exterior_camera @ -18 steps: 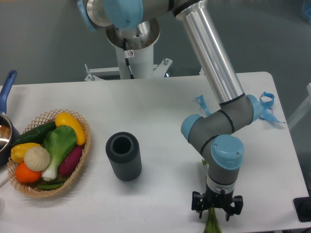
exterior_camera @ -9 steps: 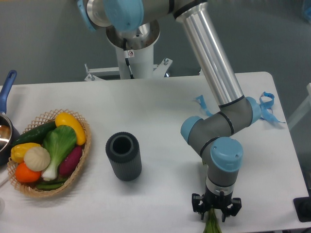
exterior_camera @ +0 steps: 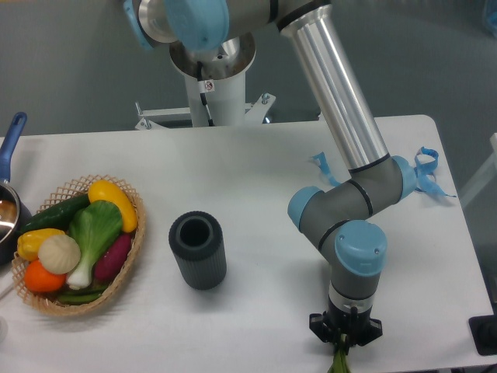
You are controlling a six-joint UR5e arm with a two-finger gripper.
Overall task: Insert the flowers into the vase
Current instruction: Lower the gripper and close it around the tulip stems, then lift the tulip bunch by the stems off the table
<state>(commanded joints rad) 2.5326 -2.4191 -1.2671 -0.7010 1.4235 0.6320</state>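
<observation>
The gripper (exterior_camera: 342,339) is pressed together on the green stems of the flowers (exterior_camera: 339,361) at the near edge of the table (exterior_camera: 256,171), toward its right corner; the blooms are out of view. The vase (exterior_camera: 198,250) stands upright mid-table, well apart. A basket (exterior_camera: 132,249) of vegetables sits by the left edge, beside a pot (exterior_camera: 9,203); blue tape (exterior_camera: 423,175) lies near the right edge

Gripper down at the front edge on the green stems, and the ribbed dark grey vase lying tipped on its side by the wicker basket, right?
Not quite: the camera view shows the ribbed dark grey vase standing upright, mouth open upward, beside the wicker basket. The gripper is down on the green stems.
</observation>
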